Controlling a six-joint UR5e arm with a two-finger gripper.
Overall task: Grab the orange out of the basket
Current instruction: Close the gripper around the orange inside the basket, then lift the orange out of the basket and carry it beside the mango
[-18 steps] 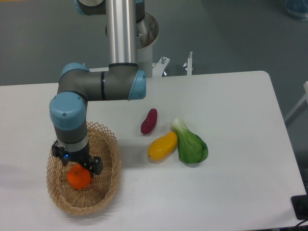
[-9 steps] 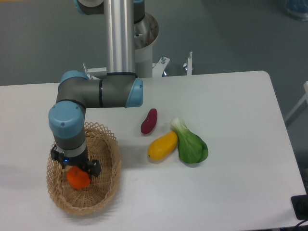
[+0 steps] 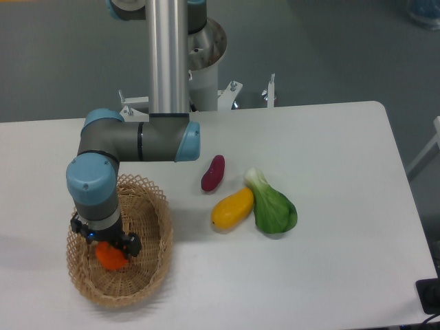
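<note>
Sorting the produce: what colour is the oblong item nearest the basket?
Dark red-purple, seen clearly in the fixed camera view.

- We see a dark red oblong fruit point(image 3: 213, 172) lying on the white table point(image 3: 330, 151), tilted, right of the table's middle.
- Just below it lies a yellow-orange elongated fruit point(image 3: 232, 208), close to the red one but apart from it.
- A green leafy vegetable point(image 3: 271, 205) with a pale stalk end touches the yellow fruit's right side.
- Grey floor point(image 3: 62, 55) lies behind the table.
</note>
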